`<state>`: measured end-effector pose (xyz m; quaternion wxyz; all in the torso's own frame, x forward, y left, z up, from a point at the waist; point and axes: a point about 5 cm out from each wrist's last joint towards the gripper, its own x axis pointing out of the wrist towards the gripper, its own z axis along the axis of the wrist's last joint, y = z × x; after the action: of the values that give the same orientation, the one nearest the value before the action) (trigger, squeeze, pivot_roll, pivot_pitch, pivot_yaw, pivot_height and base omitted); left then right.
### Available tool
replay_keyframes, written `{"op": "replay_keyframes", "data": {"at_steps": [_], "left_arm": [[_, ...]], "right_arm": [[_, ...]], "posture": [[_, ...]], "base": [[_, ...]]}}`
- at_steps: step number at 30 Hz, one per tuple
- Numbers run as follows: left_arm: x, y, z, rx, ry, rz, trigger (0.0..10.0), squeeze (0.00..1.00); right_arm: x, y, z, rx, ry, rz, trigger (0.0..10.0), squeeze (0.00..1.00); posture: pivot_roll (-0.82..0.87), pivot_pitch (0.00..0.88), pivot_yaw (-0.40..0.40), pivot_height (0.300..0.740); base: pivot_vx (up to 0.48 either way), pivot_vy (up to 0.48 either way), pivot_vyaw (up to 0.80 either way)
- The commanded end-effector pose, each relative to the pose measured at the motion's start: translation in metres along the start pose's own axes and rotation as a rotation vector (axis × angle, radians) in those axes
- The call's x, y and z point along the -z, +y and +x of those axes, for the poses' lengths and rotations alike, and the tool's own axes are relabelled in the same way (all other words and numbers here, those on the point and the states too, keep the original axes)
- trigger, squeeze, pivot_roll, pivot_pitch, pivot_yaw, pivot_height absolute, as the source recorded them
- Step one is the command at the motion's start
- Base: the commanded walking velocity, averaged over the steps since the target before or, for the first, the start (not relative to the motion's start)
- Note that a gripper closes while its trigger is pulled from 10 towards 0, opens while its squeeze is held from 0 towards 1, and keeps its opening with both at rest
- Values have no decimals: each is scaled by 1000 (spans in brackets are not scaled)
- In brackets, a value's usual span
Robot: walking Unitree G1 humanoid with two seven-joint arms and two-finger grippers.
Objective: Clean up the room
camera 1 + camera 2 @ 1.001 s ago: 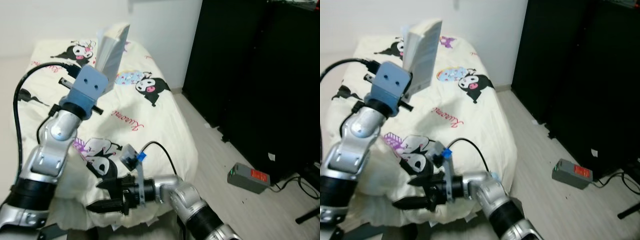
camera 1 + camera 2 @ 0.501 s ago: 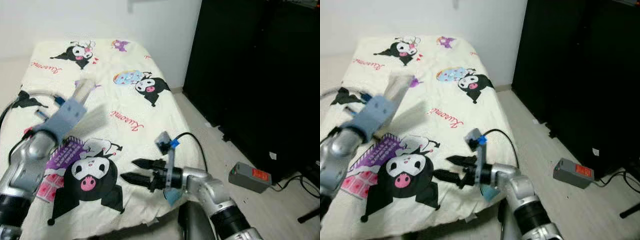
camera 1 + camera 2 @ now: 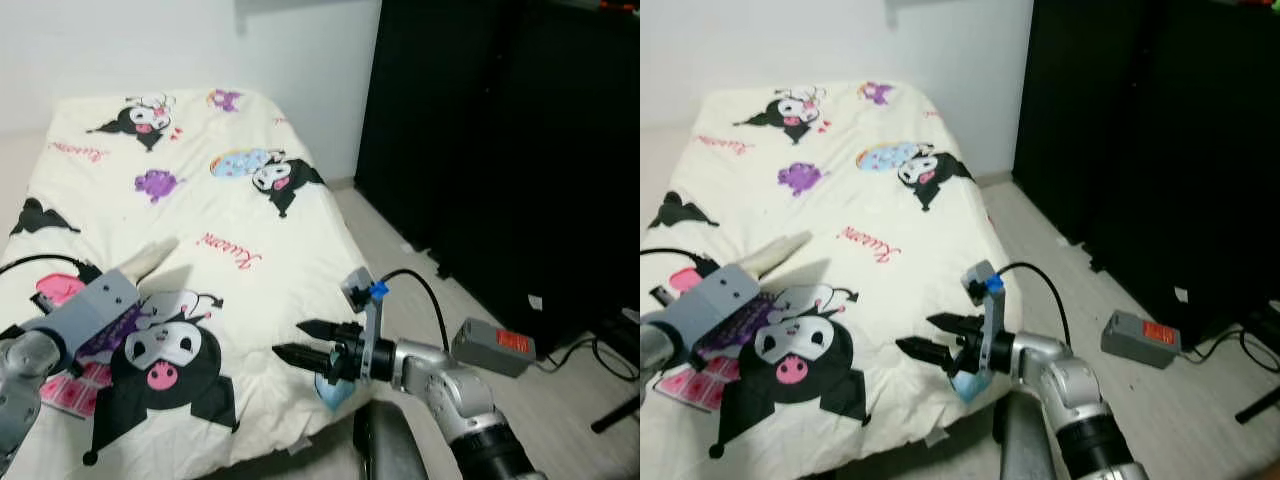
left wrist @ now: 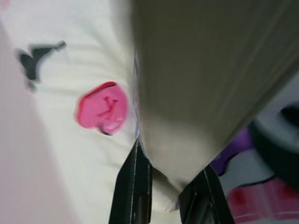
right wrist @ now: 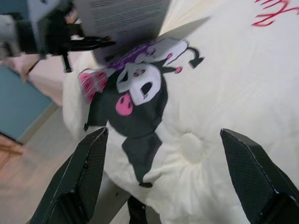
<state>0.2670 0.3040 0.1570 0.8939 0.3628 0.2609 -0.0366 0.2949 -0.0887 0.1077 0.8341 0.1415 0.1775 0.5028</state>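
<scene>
Low over the near left part of the bed, a book is held upright, its pale page edge pointing toward the far end of the quilt and its shadow falling just beside it on the cartoon print. The left gripper has its two black fingers pinched on the book's lower edge, a hold that keeps the covers shut while the book is carried; judging by how close it hangs to the quilt, it is either being set down there or moved off the bed. The right gripper hovers over the bed's near right edge with its fingers spread wide and nothing between them, pointing toward the book, probably ready to assist. On the floor beside the black cabinet lies a grey box, well apart from both arms.
</scene>
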Motion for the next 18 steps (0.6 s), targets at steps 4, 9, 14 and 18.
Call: {"op": "replay_keyframes", "data": {"at_steps": [4, 9, 14, 18], "left_arm": [[-53, -16, -17, 294, -417, -300, 10000, 0], [-85, -22, -42, 509, -731, -491, 10000, 0], [-101, -7, -54, 522, -947, -665, 10000, 0], [-111, 9, -63, 478, -1097, -816, 10000, 0]], "right_arm": [[-13, -10, -4, 88, -100, 26, 10000, 0], [-21, -10, -7, 89, -150, 48, 10000, 0], [-23, -11, -10, 99, -175, 48, 10000, 0], [-25, -11, -12, 105, -200, 57, 10000, 0]], "posture": [[6, 76, -33, 434], [-4, 75, -31, 434], [-11, 78, -31, 449], [-13, 74, -37, 463]], "base": [[0, 0, 0], [0, 0, 0], [0, 0, 0], [0, 0, 0]]}}
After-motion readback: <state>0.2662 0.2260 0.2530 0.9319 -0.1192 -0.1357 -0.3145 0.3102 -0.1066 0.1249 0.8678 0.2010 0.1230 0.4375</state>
